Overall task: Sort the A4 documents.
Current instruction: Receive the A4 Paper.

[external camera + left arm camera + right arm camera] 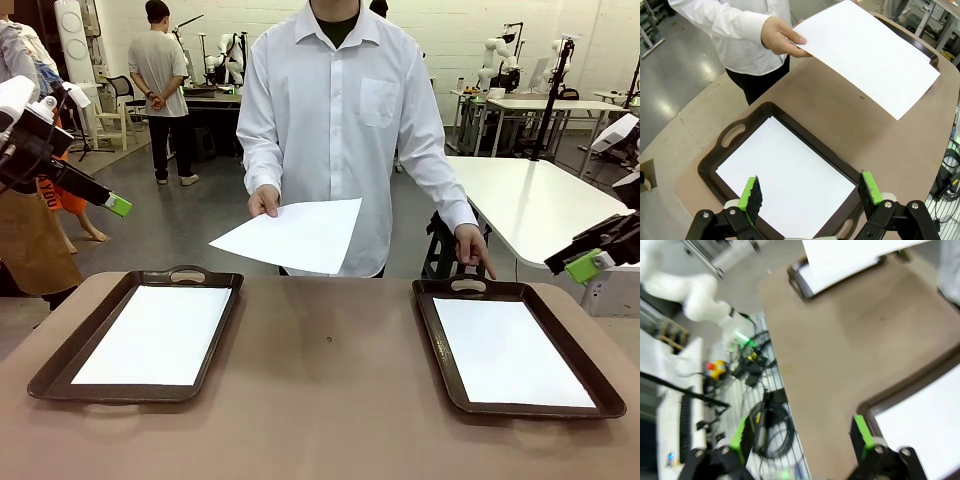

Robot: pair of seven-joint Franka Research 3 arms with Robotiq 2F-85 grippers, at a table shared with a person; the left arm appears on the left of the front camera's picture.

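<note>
A person in a white shirt stands at the far side of a brown table (330,400) and holds one sheet (292,236) out over its far edge. The holding hand (264,201) pinches the sheet's corner, thumb on top, and the paper hangs level in the air, clear of the tabletop and between the two trays. The person's other hand (474,245) reaches down, fingers resting at the far rim of the right tray (432,330).

Both trays are dark brown with handles and each carries a white sheet lying flat inside. The left tray (60,365) sits at the robot's left with its sheet (160,335) filling most of the floor; the right tray's sheet (510,352) lies the same way.

The left gripper (118,206) is raised well above the table at the left edge, pointing inward and slightly down, its jaws spread wide and empty. From its wrist camera the green pads (752,195) frame the left tray below, with the held sheet (867,52) farther off.

The right gripper (588,263) hovers at the right edge, above and just beyond the right tray, angled down toward the middle, jaws likewise wide apart with nothing between them. Its wrist view is blurred.
</note>
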